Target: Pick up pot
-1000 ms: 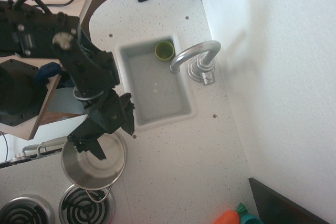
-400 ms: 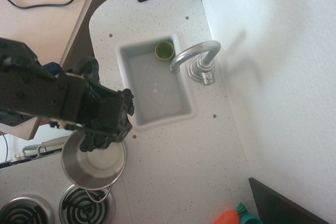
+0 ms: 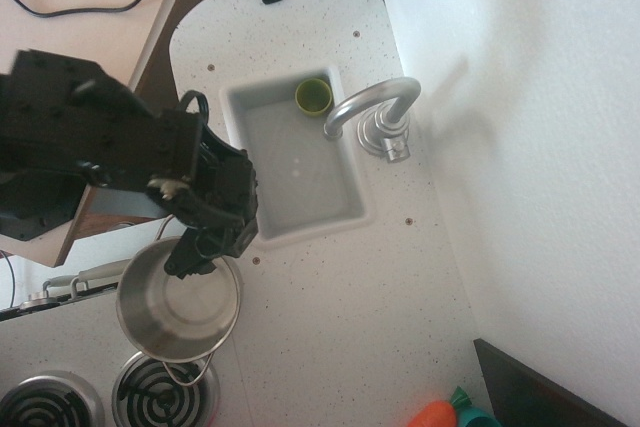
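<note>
black and bulky, my end effector (image 3: 192, 255) hangs over the far rim of the pot (image 3: 178, 305), its dark fingers (image 3: 183, 259) reaching down just inside the upper edge of the pale interior. from this overhead view i cannot tell whether the fingers are spread or clenched, nor whether they touch the steel; they overlap the rim and blur into one dark shape.

the pot sits upright on the white speckled counter (image 3: 340, 297), at the near left, partly over a coiled stove burner (image 3: 160, 392), with a thin wire loop handle (image 3: 190, 372) pointing toward that burner. a second burner (image 3: 45, 402) shows at the bottom left corner.

beyond the pot, the white sink (image 3: 300, 167) is set into the counter, its near corner close to the pot. a small olive-green cup (image 3: 313, 97) stands in the sink's far corner, beside the curved silver faucet (image 3: 372, 112). an orange and teal object (image 3: 445, 414) lies at the bottom edge, near a dark panel.
</note>
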Controlling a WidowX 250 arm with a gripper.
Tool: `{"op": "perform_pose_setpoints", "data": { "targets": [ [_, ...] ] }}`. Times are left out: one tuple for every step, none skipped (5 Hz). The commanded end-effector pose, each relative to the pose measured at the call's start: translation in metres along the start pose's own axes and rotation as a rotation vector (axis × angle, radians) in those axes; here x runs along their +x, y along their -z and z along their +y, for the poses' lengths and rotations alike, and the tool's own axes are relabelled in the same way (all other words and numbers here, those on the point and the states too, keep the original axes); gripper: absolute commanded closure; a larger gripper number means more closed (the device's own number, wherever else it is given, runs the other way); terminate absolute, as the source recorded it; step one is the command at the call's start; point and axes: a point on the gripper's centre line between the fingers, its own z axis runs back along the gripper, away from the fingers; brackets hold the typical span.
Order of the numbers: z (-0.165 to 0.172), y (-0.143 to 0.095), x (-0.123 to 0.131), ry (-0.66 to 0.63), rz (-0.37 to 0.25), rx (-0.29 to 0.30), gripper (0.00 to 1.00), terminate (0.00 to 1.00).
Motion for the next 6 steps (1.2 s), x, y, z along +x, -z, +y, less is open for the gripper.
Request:
{"op": "perform_pose_setpoints", "data": {
  "targets": [
    [-0.005, 0.023, -0.008, 0.029, 0.004, -0.066, 0.00, 0.00],
    [-0.008, 0.034, -0.015, 0.026, 0.034, -0.088, 0.00, 0.00],
    [-0.009, 0.036, -0.016, 0.027, 0.040, -0.076, 0.00, 0.00],
    [-0.010, 0.030, -0.015, 0.019, 0.034, 0.062, 0.00, 0.00],
    [-0.009, 0.030, -0.015, 0.065, 0.045, 0.216, 0.00, 0.00],
    [-0.009, 0.034, -0.009, 0.107, -0.016, 0.099, 0.00, 0.00]
  ]
}}
